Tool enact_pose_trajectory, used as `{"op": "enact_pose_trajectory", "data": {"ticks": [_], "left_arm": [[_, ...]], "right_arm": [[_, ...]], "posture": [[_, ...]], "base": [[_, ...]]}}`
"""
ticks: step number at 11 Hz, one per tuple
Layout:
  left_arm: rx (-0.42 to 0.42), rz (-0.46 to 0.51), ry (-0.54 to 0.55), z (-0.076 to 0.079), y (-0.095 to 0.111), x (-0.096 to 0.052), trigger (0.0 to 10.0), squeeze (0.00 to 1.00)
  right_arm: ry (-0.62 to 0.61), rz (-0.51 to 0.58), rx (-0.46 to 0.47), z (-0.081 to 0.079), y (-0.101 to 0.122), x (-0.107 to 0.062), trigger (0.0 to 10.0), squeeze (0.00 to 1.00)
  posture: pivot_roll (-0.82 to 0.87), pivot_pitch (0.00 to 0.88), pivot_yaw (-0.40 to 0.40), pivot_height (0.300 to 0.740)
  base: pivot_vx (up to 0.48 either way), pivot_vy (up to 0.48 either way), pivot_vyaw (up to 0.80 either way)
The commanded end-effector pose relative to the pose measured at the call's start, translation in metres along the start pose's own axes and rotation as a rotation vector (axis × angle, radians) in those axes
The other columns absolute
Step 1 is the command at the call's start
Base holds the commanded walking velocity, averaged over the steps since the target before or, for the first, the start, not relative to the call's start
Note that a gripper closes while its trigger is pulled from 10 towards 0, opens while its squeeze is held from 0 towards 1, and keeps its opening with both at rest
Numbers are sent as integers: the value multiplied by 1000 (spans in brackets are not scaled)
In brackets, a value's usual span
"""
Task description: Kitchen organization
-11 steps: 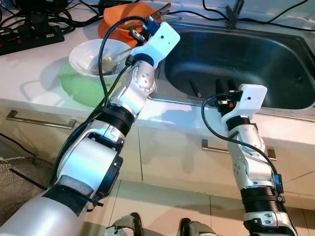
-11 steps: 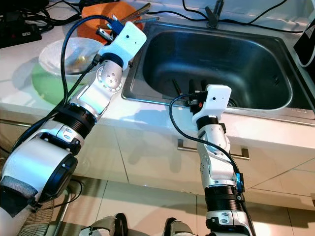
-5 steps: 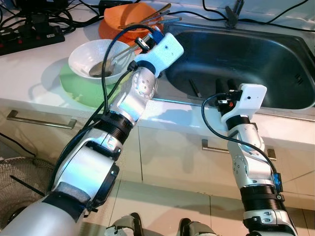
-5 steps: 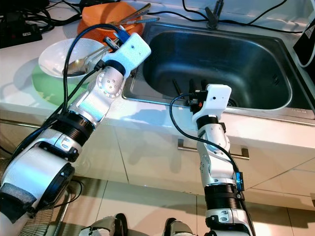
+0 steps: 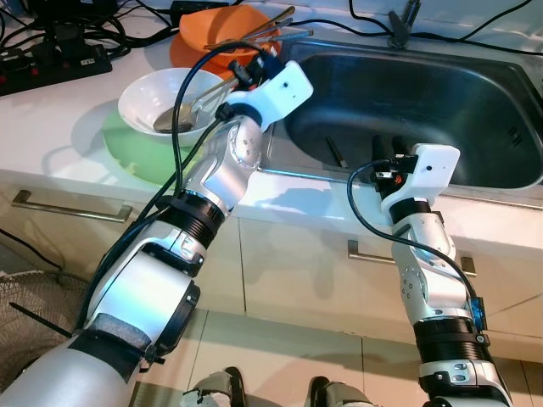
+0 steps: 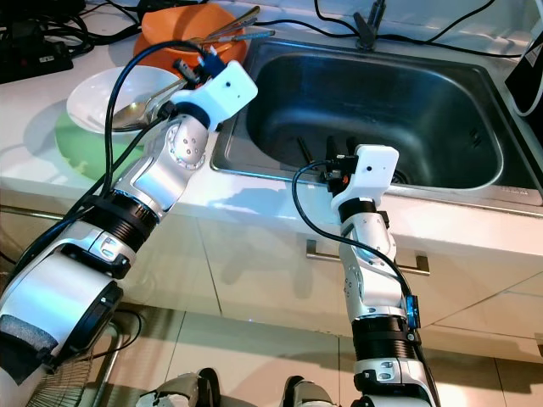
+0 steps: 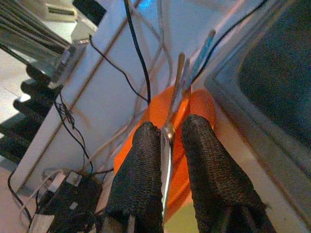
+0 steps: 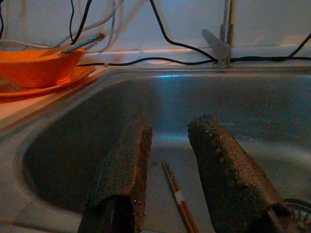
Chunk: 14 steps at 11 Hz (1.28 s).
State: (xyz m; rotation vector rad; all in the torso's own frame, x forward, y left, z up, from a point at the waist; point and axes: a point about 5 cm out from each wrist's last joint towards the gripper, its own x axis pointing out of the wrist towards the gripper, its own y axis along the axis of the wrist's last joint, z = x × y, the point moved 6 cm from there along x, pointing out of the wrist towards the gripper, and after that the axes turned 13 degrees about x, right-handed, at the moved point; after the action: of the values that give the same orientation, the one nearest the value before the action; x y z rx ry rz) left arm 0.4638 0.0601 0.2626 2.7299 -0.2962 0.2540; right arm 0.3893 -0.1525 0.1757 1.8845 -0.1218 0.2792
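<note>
My left gripper (image 5: 246,69) hovers between the white bowl (image 5: 140,89) and the orange bowl (image 5: 204,34). In the left wrist view its fingers (image 7: 146,160) are slightly parted around a thin metal utensil (image 7: 166,145) that points toward the orange bowl (image 7: 155,116), where other utensils (image 7: 197,63) stick out. A spoon (image 5: 170,119) lies in the white bowl, which stands on a green plate (image 5: 127,153). My right gripper (image 8: 170,126) is open inside the steel sink (image 5: 475,102), just above a pair of chopsticks (image 8: 177,199) on the sink floor.
A faucet (image 5: 403,21) stands behind the sink. A black power strip (image 5: 51,64) and several cables lie on the counter at the back left. Drawer handles (image 5: 68,208) run below the counter edge. A wire basket (image 5: 34,314) stands on the floor at the left.
My left gripper shifted and turned slightly. The right arm has stayed still in the sink.
</note>
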Motion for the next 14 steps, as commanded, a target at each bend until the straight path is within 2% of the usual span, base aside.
{"op": "enact_pose_trajectory", "data": {"ticks": [1, 3, 4, 9, 10, 11, 12, 14], "left_arm": [[1, 10, 13, -7, 5, 4, 10000, 1000], [16, -3, 19, -7, 5, 6, 10000, 1000], [31, -6, 23, -8, 5, 7, 10000, 0], [79, -59, 17, -8, -6, 12, 10000, 0], [82, -70, -6, -1, -8, 11, 10000, 0], [82, -71, -13, 1, -8, 11, 5412, 0], [81, -68, -15, 2, -7, 11, 0, 0], [80, -66, -9, 1, -6, 11, 0, 0]], "right_arm": [[-37, -76, 24, 9, -21, -7, 10000, 0], [-40, -76, 23, 10, -21, -7, 10000, 0], [-41, -81, 20, 11, -22, -8, 10000, 0], [-40, -88, 24, 10, -24, -8, 10000, 0], [-40, -91, 24, 11, -26, -9, 10000, 0], [-45, -91, 27, 11, -26, -10, 10000, 0], [-47, -88, 27, 12, -25, -10, 10000, 0], [-50, -86, 28, 12, -25, -10, 10000, 0]], "posture": [[-22, 136, -22, 740], [-27, 141, -22, 740], [-29, 142, -22, 740], [-33, 142, -20, 740], [-39, 141, -18, 740], [-43, 141, -15, 740], [-45, 141, -14, 740], [-42, 139, -12, 740]], "base": [[0, 0, 0], [0, 0, 0], [0, 0, 0], [0, 0, 0], [0, 0, 0], [0, 0, 0], [0, 0, 0], [0, 0, 0]]}}
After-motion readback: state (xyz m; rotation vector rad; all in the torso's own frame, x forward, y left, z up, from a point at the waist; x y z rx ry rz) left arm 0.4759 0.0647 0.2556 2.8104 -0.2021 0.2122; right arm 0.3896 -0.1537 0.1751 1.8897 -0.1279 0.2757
